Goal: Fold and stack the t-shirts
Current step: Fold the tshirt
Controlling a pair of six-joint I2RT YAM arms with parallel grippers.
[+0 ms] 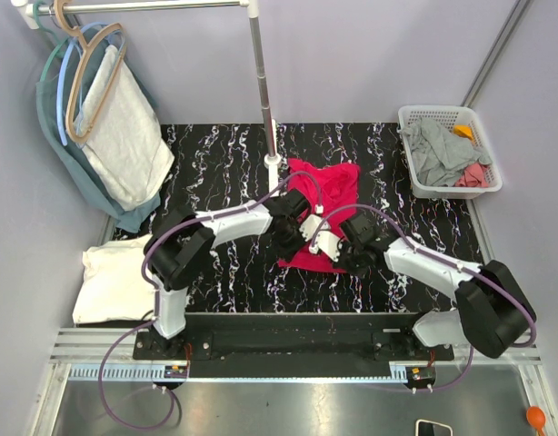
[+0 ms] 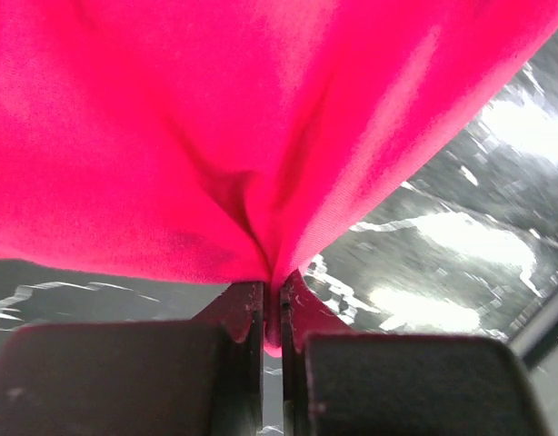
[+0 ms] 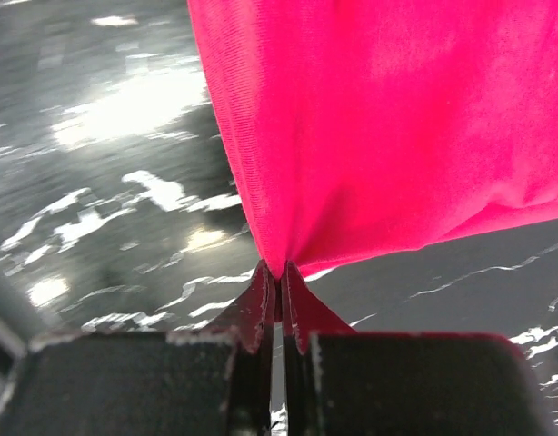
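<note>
a soft, finely ribbed red t-shirt (image 1: 332, 186) is pinched into gathered folds by the closed left tool (image 2: 272, 292) and right tool (image 3: 279, 275); its near edge seems hidden above the glossy marbled bench (image 1: 215, 150).

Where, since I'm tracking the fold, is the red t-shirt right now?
In the top view the red t-shirt lies mid-table, just right of the rack pole, its near edge pinched by the left gripper and right gripper.

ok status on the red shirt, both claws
Left claw shut on crimson red cotton t-shirt. Right claw shut on it too. White metal rack pole close by shirt's far corner.
</note>
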